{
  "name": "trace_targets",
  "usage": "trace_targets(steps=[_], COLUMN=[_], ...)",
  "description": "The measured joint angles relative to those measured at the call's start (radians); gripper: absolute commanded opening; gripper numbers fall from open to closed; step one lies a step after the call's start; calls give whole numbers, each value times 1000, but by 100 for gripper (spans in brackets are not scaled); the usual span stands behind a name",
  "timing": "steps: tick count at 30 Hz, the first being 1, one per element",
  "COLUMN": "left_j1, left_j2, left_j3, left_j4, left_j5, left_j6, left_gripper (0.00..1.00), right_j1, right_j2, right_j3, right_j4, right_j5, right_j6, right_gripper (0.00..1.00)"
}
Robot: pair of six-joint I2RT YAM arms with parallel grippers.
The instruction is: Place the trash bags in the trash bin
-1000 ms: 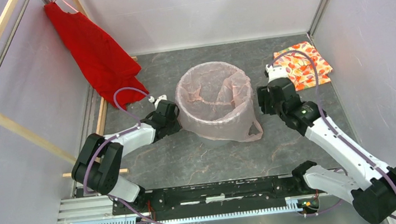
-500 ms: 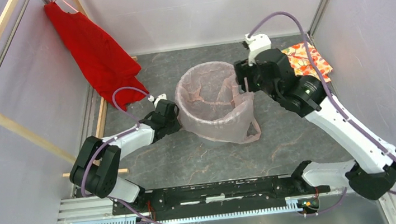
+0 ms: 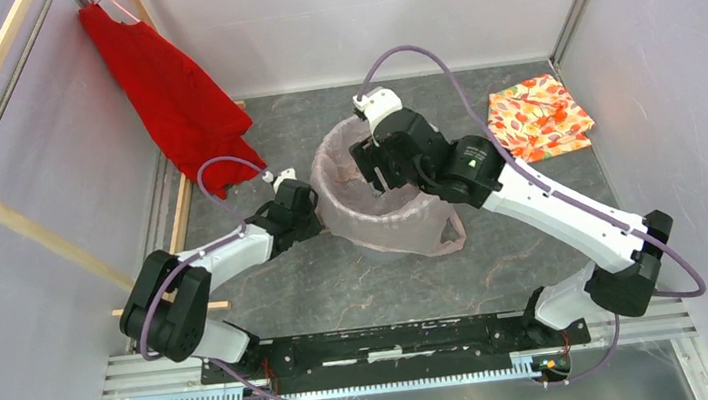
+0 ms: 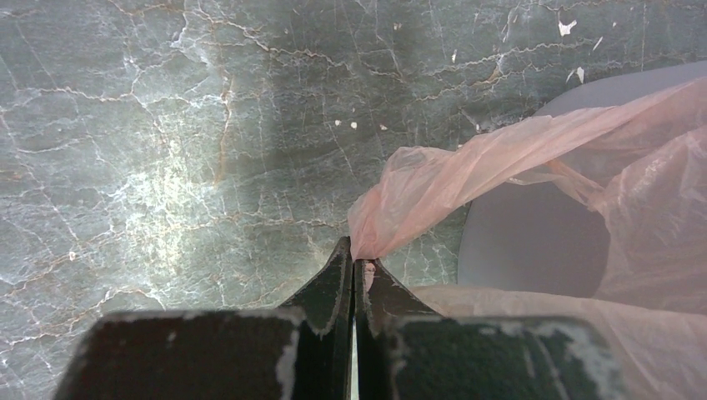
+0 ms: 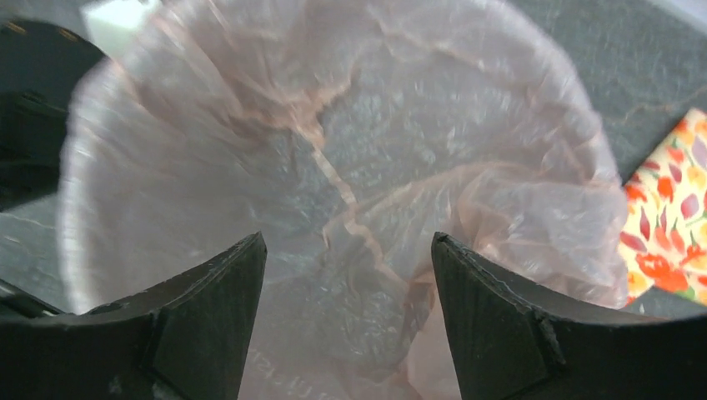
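The left hand (image 4: 353, 260) is closed tight on a small fold of the thin, crinkly, pale pink plastic bag (image 4: 433, 187). Here is the main danger, I think: the film is very thin, so if the bag is pressed down while this pinch holds, the fold can tear or slip out of the fingers. Just in front of this hand stands the round light grey plastic bin (image 4: 534, 250). The bag lies inside it and over its rim, with one loose part hanging outside, on the side away from this hand, down to the dark marbled bench (image 4: 167, 167). The bin looks light, so a sideways pull from the pinch may also slide or tip it. The right hand (image 5: 346, 242) is open, its two fingers wide apart and holding nothing, and it hangs directly above the mouth of the bin with the bag below it. If it goes down off-centre, it could drag the film off the rim. The left arm lies low, stretched along the bench toward the bin. The right arm reaches up and over from the opposite side, with its wrist turned downward.
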Motion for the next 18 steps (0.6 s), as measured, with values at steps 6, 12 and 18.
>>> trace_targets(steps=[6,12,18], left_j1=[0,0,0], left_j2=[-25,-28,-29], left_j3=[-18,-23,-23], left_j4=[1,0,2], left_j5=[0,0,0], left_j6=[0,0,0], left_gripper=[2,2,2], right_j1=[-30,-62,-141], right_j2=[9,30,30], right_j3=[-133,-232,-303], right_j4=[-5,15,53], right_j5=[-7,-63,-163], right_j6=[34,37,13], right_gripper=[80,75,72])
